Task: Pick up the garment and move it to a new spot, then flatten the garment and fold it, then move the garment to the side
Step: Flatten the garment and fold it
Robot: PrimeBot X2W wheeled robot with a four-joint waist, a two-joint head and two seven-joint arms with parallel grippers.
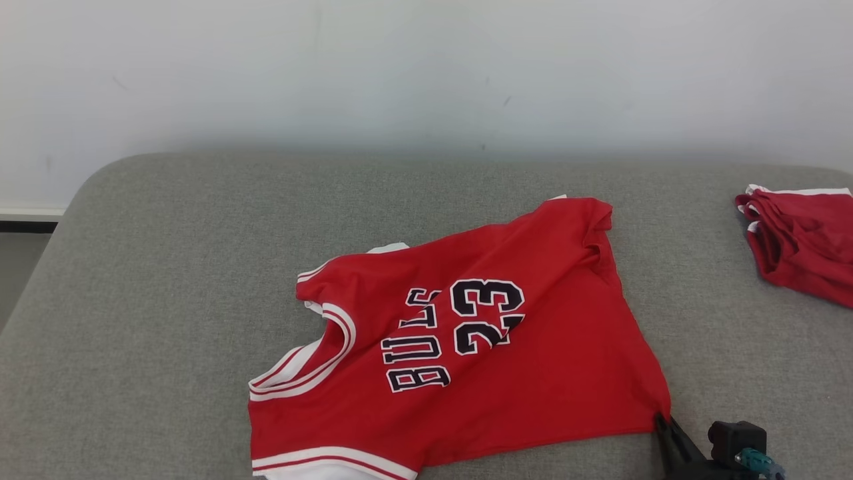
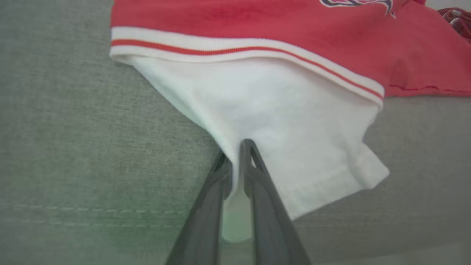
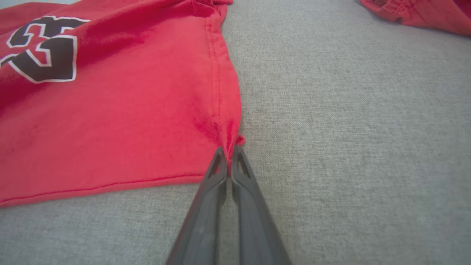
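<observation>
The garment (image 1: 506,347) is a red basketball jersey with black lettering and white sleeves, lying partly crumpled on the grey cushion (image 1: 166,300). My left gripper (image 2: 235,154) is shut on the white sleeve (image 2: 279,125) near its hem. My right gripper (image 3: 229,154) is shut on the red corner of the garment (image 3: 110,121) at the bottom hem and side seam. In the head view the right gripper (image 1: 663,423) touches that corner at the lower right.
A second red garment (image 1: 800,240) lies bunched at the cushion's far right edge. A pale wall (image 1: 426,67) stands behind the cushion. Bare grey fabric stretches to the left and behind the jersey.
</observation>
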